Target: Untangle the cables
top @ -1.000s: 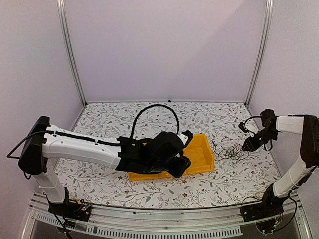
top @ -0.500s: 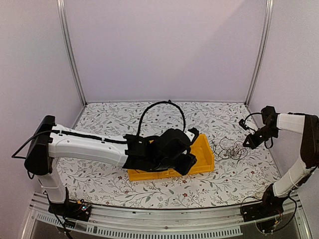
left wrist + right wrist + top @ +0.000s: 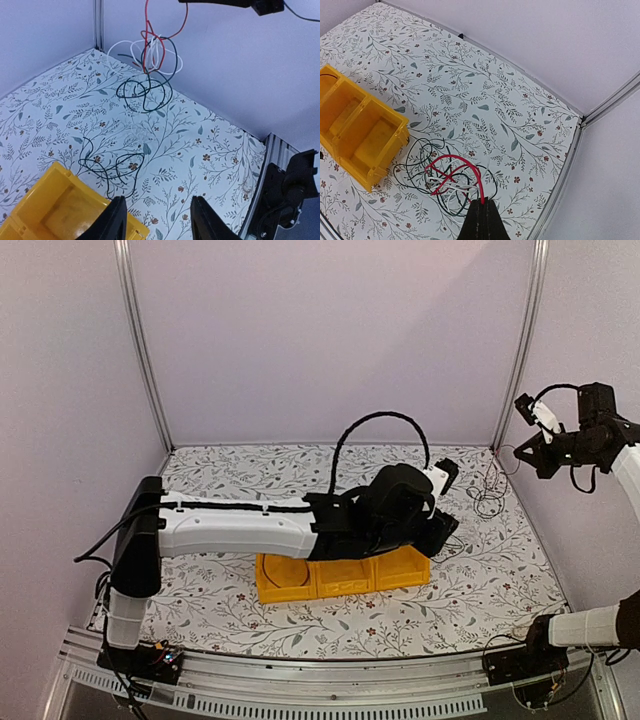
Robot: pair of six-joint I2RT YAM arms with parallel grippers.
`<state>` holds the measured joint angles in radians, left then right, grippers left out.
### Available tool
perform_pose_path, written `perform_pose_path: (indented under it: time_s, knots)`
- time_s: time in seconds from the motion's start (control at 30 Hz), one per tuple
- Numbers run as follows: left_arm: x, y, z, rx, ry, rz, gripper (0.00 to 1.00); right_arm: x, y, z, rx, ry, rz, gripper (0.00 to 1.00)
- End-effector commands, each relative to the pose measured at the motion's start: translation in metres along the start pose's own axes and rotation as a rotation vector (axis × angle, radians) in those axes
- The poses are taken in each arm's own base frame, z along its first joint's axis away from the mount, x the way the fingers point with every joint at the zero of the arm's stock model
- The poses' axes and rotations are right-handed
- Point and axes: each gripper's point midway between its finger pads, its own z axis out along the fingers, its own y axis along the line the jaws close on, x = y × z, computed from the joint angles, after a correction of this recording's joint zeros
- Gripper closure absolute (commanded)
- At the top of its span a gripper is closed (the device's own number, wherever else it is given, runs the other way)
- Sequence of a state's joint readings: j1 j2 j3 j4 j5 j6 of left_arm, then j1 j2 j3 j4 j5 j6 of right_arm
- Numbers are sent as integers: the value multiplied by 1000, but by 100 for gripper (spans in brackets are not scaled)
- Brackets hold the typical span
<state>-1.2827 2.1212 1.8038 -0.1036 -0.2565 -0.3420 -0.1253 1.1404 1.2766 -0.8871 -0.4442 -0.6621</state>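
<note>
Aloft, right gripper tight on cables

Under my right claw lies a white tabletop, printed all over with grey-green leafy sprigs and small brown flowers. Beyond the claw, a plain pale lilac wall rises from the table's far edge. To the claw's right a silvery metal post marks the corner, with another lilac wall past it. Light is soft and even.
</note>
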Motion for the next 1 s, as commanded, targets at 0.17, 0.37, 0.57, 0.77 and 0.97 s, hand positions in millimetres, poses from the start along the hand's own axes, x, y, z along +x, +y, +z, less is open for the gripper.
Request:
perform_pose_path:
  time_s: [0.17, 0.37, 0.57, 0.77, 0.97]
  knots:
    - [-77, -16, 29, 50, -375, -2, 43, -19, 18, -25, -82, -33, 10, 100]
    - [-94, -7, 64, -4, -433, -162, 38, -8, 34, -17, -154, -33, 41, 100]
    - [-87, 16, 89, 15, -478, -361, 38, -5, 49, -25, -201, -47, 50, 100]
    - [-68, 31, 121, 53, -480, -461, 36, -10, 78, -43, -325, -82, 45, 100]
    - [-46, 44, 139, 67, -430, -535, 40, -69, 91, -105, -348, -247, -118, 100]
